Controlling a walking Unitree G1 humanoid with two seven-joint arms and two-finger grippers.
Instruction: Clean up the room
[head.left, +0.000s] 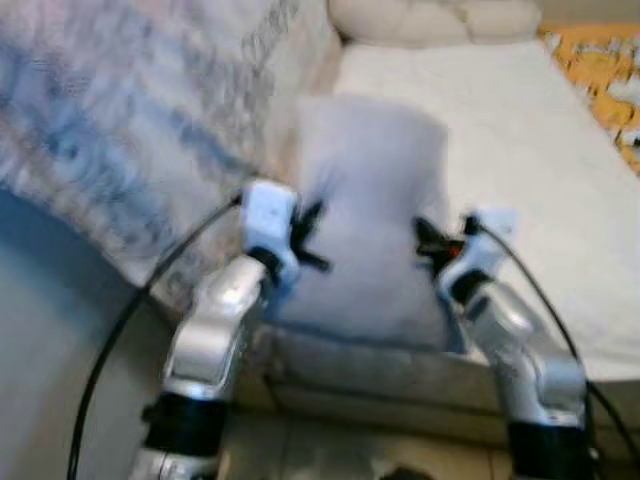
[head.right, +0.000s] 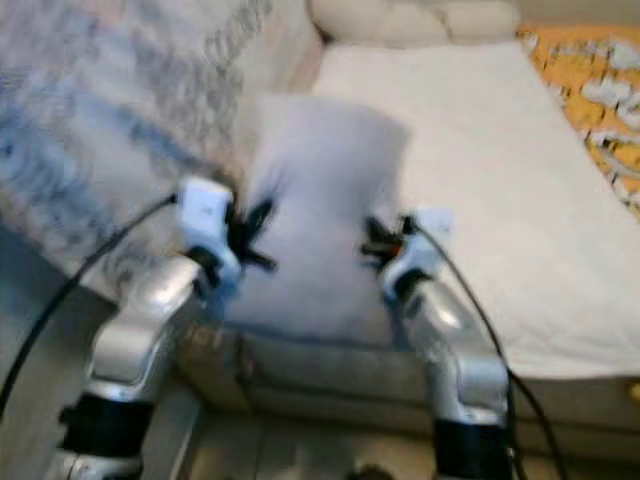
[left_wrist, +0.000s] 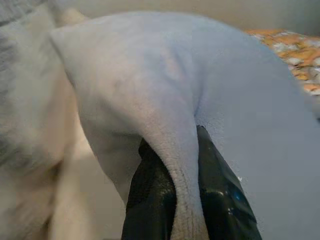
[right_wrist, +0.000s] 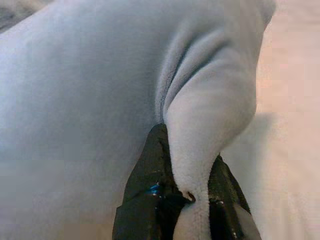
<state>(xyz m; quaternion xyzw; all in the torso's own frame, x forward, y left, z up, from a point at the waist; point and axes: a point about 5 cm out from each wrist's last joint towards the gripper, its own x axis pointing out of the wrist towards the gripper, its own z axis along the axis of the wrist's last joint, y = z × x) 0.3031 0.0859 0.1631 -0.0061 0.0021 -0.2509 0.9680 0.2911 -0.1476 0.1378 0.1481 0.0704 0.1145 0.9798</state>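
Observation:
A pale grey-blue fleece pillow is held up over the near edge of the white mattress. My left gripper is shut on its left edge. In the left wrist view a fold of the pillow is pinched between the black fingers. My right gripper is shut on the pillow's right edge. The right wrist view has a fold of the pillow squeezed between its fingers. The head views are blurred.
A patterned grey-and-white blanket lies heaped on the left. Cream pillows sit at the head of the bed. An orange patterned cloth lies at the far right. The bed base edge is just before me.

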